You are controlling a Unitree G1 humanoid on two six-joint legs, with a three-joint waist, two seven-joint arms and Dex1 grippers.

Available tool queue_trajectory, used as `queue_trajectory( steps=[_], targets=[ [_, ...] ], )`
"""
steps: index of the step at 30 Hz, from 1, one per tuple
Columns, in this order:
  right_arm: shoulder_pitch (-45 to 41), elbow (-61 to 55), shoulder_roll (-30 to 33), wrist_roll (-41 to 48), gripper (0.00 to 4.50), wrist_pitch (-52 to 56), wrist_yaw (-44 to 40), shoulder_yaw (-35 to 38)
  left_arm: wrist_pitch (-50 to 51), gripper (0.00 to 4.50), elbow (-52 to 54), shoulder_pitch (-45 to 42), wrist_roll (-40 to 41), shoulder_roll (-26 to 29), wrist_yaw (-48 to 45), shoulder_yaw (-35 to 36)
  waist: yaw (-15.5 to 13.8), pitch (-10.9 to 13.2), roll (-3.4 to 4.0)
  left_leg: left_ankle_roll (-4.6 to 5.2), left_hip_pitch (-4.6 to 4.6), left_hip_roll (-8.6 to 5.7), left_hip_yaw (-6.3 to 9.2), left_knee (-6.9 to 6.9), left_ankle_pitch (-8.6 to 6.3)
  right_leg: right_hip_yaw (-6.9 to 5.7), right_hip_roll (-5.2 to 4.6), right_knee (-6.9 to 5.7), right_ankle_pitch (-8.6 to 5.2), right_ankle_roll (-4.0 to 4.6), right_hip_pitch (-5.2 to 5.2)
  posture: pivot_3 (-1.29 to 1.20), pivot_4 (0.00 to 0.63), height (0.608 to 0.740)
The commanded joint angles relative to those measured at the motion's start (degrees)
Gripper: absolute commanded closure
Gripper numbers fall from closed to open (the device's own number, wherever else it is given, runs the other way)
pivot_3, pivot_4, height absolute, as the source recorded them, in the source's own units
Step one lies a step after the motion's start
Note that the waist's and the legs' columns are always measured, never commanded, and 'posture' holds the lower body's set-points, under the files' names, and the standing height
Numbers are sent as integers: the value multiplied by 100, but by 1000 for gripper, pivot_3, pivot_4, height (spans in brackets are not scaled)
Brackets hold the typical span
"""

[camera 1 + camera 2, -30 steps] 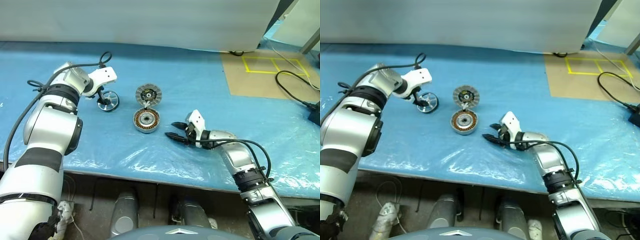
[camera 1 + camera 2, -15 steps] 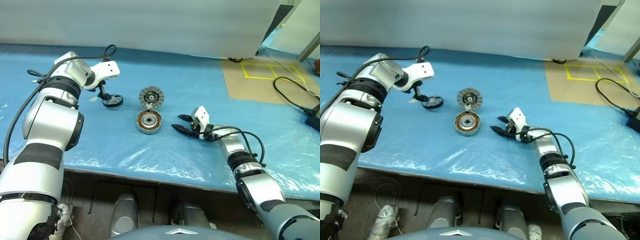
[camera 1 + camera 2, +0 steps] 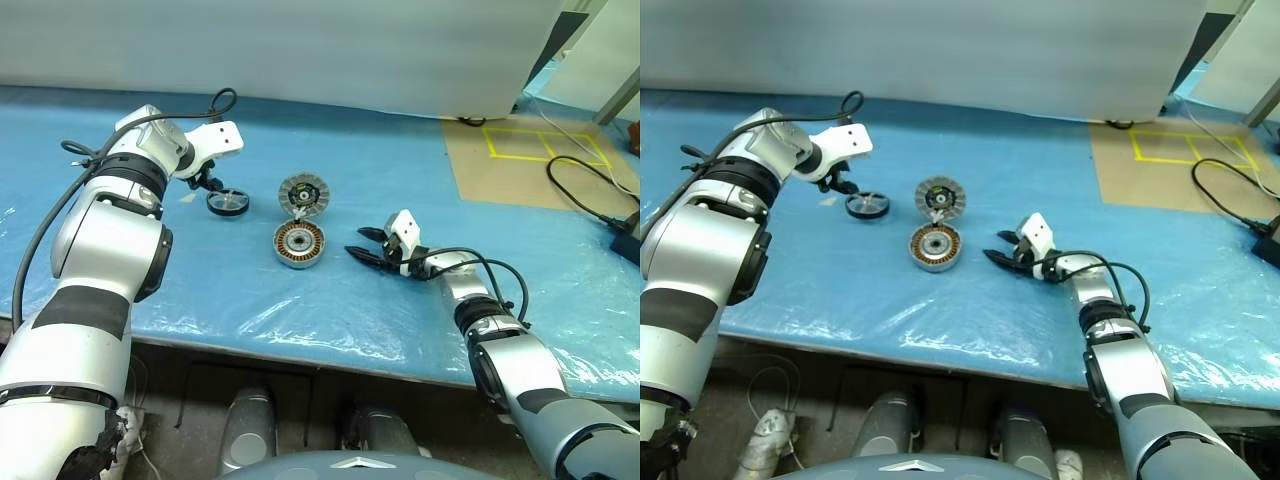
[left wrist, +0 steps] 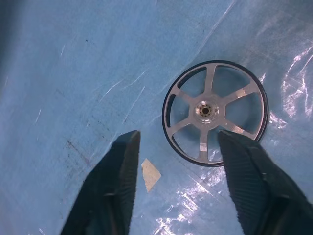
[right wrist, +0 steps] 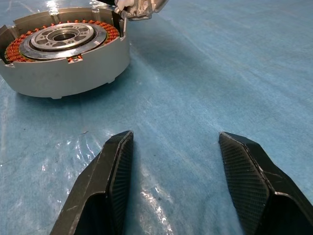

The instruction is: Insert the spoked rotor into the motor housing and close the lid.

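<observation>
Spoked rotor [image 4: 214, 114] now flat on bench [image 3: 420, 170], unheld; left end effector [image 3: 205, 182] narrower, fingers apart; right end effector [image 3: 368, 246] wide, empty. Insertion pending.

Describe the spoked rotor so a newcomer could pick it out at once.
On the blue-covered table, look toward the left gripper. The spoked rotor lies flat just beside it, left of the motor housing and lid. It alone has a dark rim and open silver spokes.

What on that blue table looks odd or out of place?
Little stands out. A small pale scrap lies on the blue sheet beside the spoked rotor, and the lid sits tilted against the motor housing.
</observation>
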State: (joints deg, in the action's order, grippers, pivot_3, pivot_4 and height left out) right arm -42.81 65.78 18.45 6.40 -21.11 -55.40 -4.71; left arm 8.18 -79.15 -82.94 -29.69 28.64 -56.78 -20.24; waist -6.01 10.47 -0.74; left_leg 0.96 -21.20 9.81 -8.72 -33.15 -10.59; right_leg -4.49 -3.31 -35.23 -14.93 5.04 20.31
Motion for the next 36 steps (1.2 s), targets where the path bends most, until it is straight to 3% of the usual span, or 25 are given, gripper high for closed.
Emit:
queue_trajectory(
  steps=[1,11,16,36],
  targets=[
    [216,375,28,-304,1598,286,36,-55,-34,1951,46,-92,-3,5,-21,16,0,0,0,0,0,0,0,1,0,0,0,0,0,0,0,0,150,740],
    [237,369,71,-348,1598,304,27,-21,16,1951,27,-39,47,-133,166,76,0,0,0,-13,0,0,0,8,-8,0,0,5,0,0,1,0,150,740],
    [273,359,63,-376,1598,327,46,25,77,748,13,38,2,-123,320,45,5,0,0,-12,0,-1,0,17,-8,0,0,18,0,0,1,0,150,740],
    [407,238,83,-453,1598,326,109,103,188,748,-1,445,152,-293,719,228,0,1,1,-18,-1,-4,-3,50,-11,-1,1,50,-1,-1,2,0,150,740]
  ],
)
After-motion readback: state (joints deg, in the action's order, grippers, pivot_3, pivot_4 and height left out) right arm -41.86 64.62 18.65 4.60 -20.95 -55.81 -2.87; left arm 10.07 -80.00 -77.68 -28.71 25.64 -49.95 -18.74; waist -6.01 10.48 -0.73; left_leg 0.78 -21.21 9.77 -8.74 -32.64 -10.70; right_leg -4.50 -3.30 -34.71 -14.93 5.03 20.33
